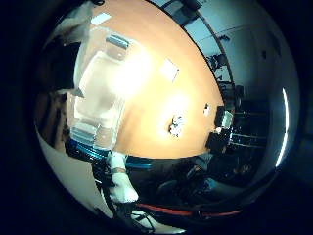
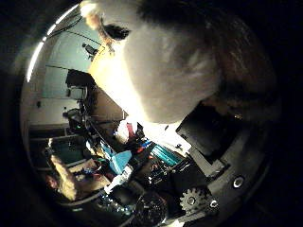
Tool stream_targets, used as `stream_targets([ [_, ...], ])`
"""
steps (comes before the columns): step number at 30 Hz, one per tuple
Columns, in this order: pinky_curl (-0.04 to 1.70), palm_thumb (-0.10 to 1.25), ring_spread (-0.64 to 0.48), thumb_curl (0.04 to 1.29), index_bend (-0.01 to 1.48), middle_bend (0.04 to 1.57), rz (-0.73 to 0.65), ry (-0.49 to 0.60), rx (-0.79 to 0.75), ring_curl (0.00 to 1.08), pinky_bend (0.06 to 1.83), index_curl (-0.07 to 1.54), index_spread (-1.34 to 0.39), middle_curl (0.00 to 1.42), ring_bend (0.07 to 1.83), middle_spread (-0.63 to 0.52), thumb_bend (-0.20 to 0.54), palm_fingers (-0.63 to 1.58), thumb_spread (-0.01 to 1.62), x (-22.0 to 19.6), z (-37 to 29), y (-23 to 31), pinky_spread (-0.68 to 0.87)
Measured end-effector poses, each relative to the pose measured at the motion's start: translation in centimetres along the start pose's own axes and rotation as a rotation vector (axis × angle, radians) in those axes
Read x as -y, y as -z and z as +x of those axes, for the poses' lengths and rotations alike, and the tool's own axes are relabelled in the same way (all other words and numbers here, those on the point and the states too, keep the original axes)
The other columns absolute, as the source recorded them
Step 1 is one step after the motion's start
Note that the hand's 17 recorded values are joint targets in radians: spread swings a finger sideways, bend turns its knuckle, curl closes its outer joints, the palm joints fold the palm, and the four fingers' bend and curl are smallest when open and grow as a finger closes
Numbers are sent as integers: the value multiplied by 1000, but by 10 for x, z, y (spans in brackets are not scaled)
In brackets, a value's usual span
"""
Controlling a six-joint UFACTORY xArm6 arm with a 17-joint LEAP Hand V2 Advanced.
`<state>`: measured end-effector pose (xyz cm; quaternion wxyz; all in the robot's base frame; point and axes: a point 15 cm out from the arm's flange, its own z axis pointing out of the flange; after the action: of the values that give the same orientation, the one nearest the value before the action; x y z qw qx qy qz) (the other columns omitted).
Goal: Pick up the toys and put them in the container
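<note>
A soft plush toy (image 2: 175, 61), white with dark brown patches, fills most of my thumb-side palm view, so it sits very close against my palm. Its fur shows again at the edge of the little-finger-side view, beside the container. My hand (image 2: 208, 189) shows here only as black body parts and a small pale gear below the toy; I cannot tell from these views whether my fingers are curled round the toy or spread.

Out past the toy, the little-finger-side view looks down on a clear plastic container (image 1: 100, 98), rectangular, standing on an orange-brown desk (image 1: 156, 49). Strong light glares off the container, and I cannot tell whether anything lies inside it. The toy is above the desk, near the container, not inside it.

Further along the desk lies a small pale toy (image 1: 176, 125), well apart from the container, near the desk's edge. A flat white sheet (image 1: 169, 69) lies on the desk between them, off to one side. Near the desk's far end sit two dark box-like items (image 1: 219, 128); what they are is unclear.

One of my white fingers (image 1: 121, 181) reaches in at the edge of this view, beside the desk's edge.
</note>
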<state>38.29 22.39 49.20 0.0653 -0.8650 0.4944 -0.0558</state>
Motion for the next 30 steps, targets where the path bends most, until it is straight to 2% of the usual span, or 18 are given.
stream_targets([
  [2, 950, 793, -276, 326, 489, 933, 1, -1, 8, 721, 926, 919, -377, 914, 1174, -263, -31, 703, 1303, 7, -2, -7, -379],
  [4, 917, 713, -286, 292, 374, 838, -8, 1, 10, 675, 860, 853, -416, 856, 1131, -277, -31, 542, 1294, 9, -2, -12, -368],
  [6, 893, 645, -285, 265, 339, 768, -13, 5, 11, 626, 737, 786, -447, 803, 1044, -283, -27, 367, 1279, 10, -2, -16, -267],
  [8, 875, 596, -262, 250, 315, 663, -8, 7, 14, 585, 697, 736, -451, 745, 963, -262, -31, 236, 1258, 14, -3, -18, -149],
  [11, 823, 528, -176, 237, 261, 501, 15, 11, 38, 512, 653, 633, -428, 634, 828, -192, -27, 140, 1212, 21, -9, -18, 81],
  [12, 794, 496, -114, 233, 234, 437, 18, 16, 45, 472, 644, 591, -417, 585, 742, -152, -30, 91, 1188, 23, -10, -19, 184],
  [18, 629, 388, 130, 233, 135, 207, 12, 83, 66, 330, 598, 393, -426, 417, 482, 6, -33, -70, 1102, 24, -17, -23, 429],
  [22, 534, 341, 176, 235, 133, 178, -4, 153, 109, 291, 544, 306, -437, 365, 408, 54, -29, -55, 1076, 23, -27, -29, 456],
  [30, 428, 318, 189, 246, 149, 186, 44, 94, 77, 270, 532, 247, -420, 318, 364, 58, -24, -20, 1072, 5, 28, 0, 447],
])
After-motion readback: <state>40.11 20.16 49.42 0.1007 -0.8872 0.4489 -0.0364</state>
